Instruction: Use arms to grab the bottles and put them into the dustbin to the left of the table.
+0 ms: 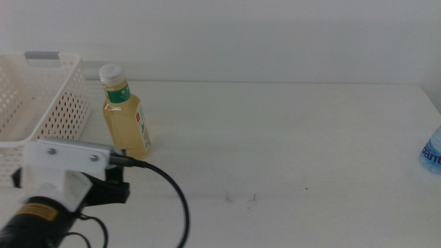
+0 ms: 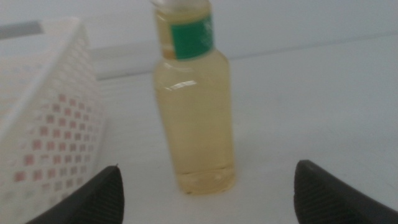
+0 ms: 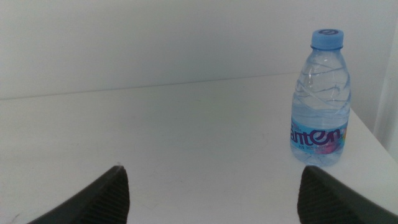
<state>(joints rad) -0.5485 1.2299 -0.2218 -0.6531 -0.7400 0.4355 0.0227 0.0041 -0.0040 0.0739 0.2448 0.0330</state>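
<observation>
The yellow-liquid bottle [image 1: 125,114] with white cap and green neck label stands upright on the white table [image 1: 289,145], just right of the white perforated dustbin [image 1: 41,96]. My left arm [image 1: 65,172] is at the front left, a little in front of this bottle. In the left wrist view the left gripper [image 2: 207,200] is open and empty, with the bottle [image 2: 196,124] ahead between its jaws and the dustbin [image 2: 43,118] beside it. The right gripper [image 3: 212,183] is open and empty, facing the small clear water bottle [image 3: 320,99] with blue cap. Something red shows through the holes in the dustbin's side.
The water bottle [image 1: 432,151] stands at the table's far right edge, cut off by the middle view's border. The right arm is outside the middle view. A black cable [image 1: 176,200] loops from the left arm. Small dark marks [image 1: 241,198] dot the table's front.
</observation>
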